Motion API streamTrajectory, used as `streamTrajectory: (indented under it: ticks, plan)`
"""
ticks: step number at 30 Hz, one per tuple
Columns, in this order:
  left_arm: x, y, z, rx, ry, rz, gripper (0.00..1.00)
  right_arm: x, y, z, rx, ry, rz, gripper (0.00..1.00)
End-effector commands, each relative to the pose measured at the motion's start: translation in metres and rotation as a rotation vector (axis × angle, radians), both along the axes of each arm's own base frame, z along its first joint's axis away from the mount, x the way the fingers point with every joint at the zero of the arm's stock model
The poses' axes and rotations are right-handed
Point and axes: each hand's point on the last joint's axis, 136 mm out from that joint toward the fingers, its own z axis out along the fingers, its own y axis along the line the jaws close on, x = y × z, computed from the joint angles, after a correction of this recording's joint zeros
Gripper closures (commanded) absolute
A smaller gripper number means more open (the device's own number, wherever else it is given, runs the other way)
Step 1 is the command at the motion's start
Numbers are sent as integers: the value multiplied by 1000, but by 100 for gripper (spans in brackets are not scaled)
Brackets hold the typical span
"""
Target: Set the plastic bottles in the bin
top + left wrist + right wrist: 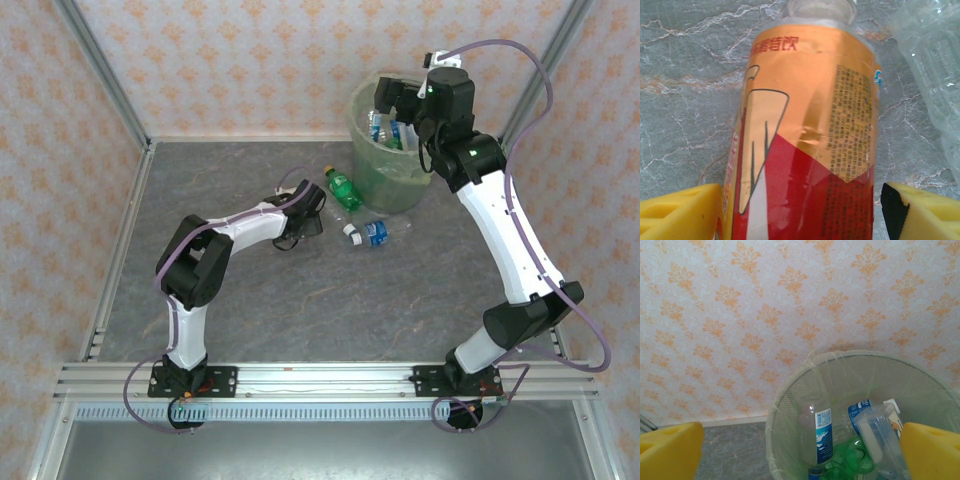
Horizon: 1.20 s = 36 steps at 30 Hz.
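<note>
A plastic bottle [805, 125] with an orange and red label lies on the table between the yellow fingers of my left gripper [800, 215]. The jaws are open around it; the left finger [680, 212] is against it and the right finger [920, 212] stands a little off. A green bottle [343, 188] and a blue-labelled clear bottle [372, 233] lie just right of that gripper [308, 212]. My right gripper [400, 100] hangs open and empty over the pale-green bin [365, 120]. The bin [790, 415] holds several bottles, among them a clear blue-labelled one [820, 432].
A clear crumpled bottle [935, 60] lies close to the right of the orange-labelled one. The bin stands at the back of the grey marble table [250, 300] against the patterned wall. Metal frame posts [105, 75] run up the corners.
</note>
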Motion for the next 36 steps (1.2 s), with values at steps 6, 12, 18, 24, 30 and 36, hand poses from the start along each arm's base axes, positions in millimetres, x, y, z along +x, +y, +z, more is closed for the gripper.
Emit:
streamTrajectory:
  ticks: [6,12,18,24,30,36]
  plan:
    - [13,4,-5,57,28,-76,15,-3,-2,11,-14,-24,-5,0]
    - [13,2,0,48,26,-87,11,-2,-2,9,-14,-20,-7,0]
    - [10,3,-8,48,45,-92,19,-1,0,8,-7,-18,-2,0]
    - [10,2,-6,24,35,-89,37,-3,1,8,0,-16,10,1]
    - [6,2,20,-19,-41,-92,40,-5,9,12,32,-19,53,0]
    - [-3,-4,85,-129,-245,-163,40,-7,33,17,99,-23,175,0]
